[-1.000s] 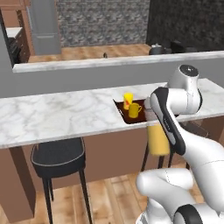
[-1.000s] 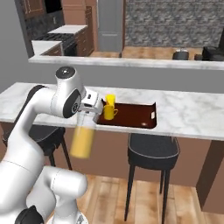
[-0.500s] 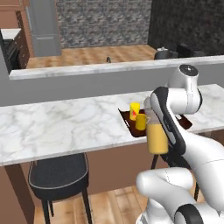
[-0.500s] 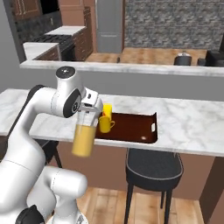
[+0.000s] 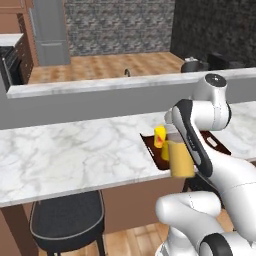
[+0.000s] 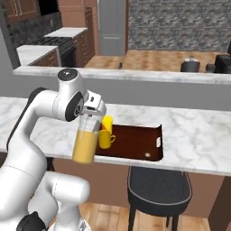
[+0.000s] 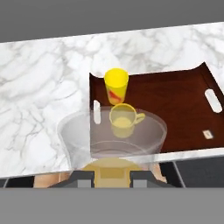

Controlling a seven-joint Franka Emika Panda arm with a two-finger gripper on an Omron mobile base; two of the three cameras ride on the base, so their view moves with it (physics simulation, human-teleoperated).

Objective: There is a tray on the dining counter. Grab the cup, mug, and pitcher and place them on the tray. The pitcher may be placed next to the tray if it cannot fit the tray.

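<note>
**Pitcher held in the air at the near edge of the dining surface; cup and mug on tray**

- The claw [image 6: 91, 118] is closed on the upper rim of the pitcher [image 6: 85, 142]. The pitcher hangs upright below it, orange juice filling roughly the lower two thirds, clear glass above.
- In the right base view the pitcher's base sits lower than the front edge of the dining surface [image 6: 198, 135], on the robot's side of it. It touches neither the surface nor the tray.
- The tray [image 6: 137, 143] lies on the surface close to its near edge, long side along that edge. A handle slot shows in each end wall in the hand view.
- The cup [image 7: 116, 85] stands upright on the tray near its left end as the hand camera sees it, red-orange mark facing the camera.
- The mug [image 7: 124, 120] stands just beside the cup, on the side nearer the camera, handle pointing toward the middle of the tray. It is seen through the pitcher's glass rim, so whether cup and mug actually touch is not clear.
- A small pale mark lies on the tray floor near its right end; too small to identify.
- The rest of the tray floor is bare dark brown.
- A black stool [image 6: 159, 188] stands under the surface below the tray; another stool [image 5: 66, 221] stands further left.
</note>
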